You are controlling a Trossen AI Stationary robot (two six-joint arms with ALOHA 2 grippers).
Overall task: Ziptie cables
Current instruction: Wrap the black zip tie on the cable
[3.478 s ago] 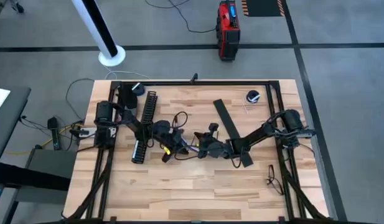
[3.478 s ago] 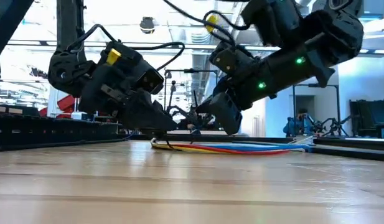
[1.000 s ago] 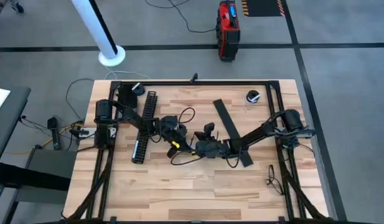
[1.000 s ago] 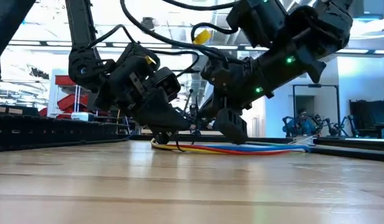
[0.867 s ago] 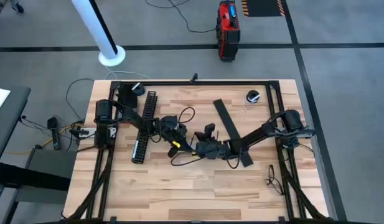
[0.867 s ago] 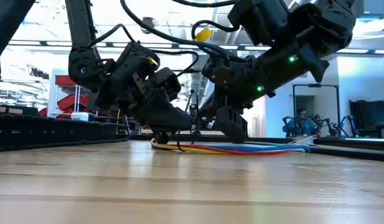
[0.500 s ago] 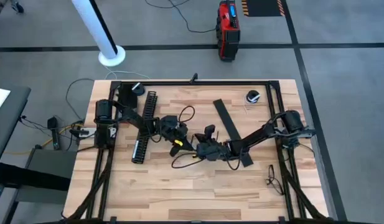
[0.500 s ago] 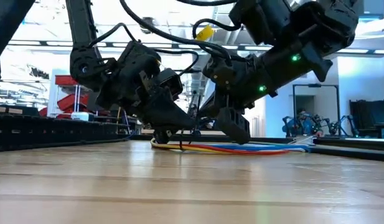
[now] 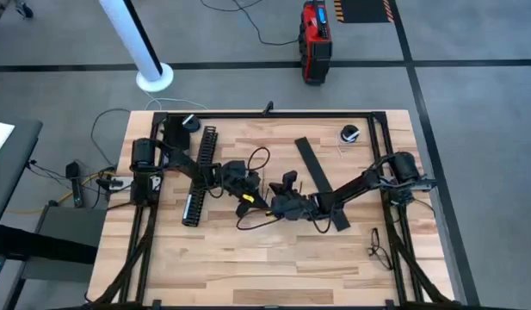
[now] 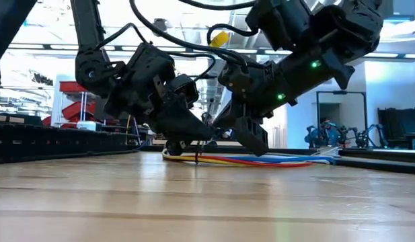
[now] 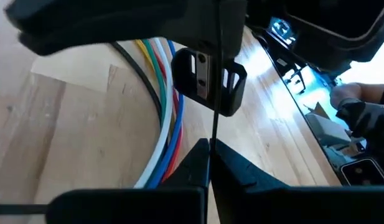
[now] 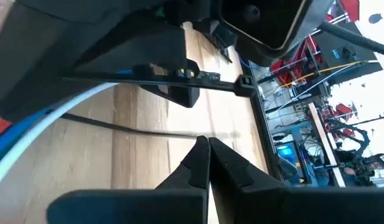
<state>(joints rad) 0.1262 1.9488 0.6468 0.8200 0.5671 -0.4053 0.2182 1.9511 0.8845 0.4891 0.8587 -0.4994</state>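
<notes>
Wood table (image 9: 248, 258) inside a black frame, grey floor all round, a red box (image 9: 315, 39) and a white pole (image 9: 136, 43) on the floor beyond the far edge. In the low view, a bright workshop behind the arms.

Cables (image 10: 261, 160) flat on the boards at mid-table, side by side in one band: red, yellow, blue and white, with a black one alongside. From above, mostly hidden under the two grippers. In the left wrist view, curved in a bend just beside the left fingertips.

Left gripper (image 9: 250, 198) down low at mid-table, tilted towards the wood, tips pressed together on the thin black strap of a zip tie (image 12: 244, 83). Strap straight up out of the closed tips; small square head of the tie clear of the table in the right wrist view.

Right gripper (image 9: 274, 205) just beside the left one, angled down from the opposite side, fingers closed tip to tip above the cables. Whether anything pinched between them: cannot tell.

Comb channel (image 9: 199, 172) on the left half of the table, partly under the left arm. Flat strip (image 9: 321, 181) on the right half, its near end under the right arm. Both apart from the cables.
</notes>
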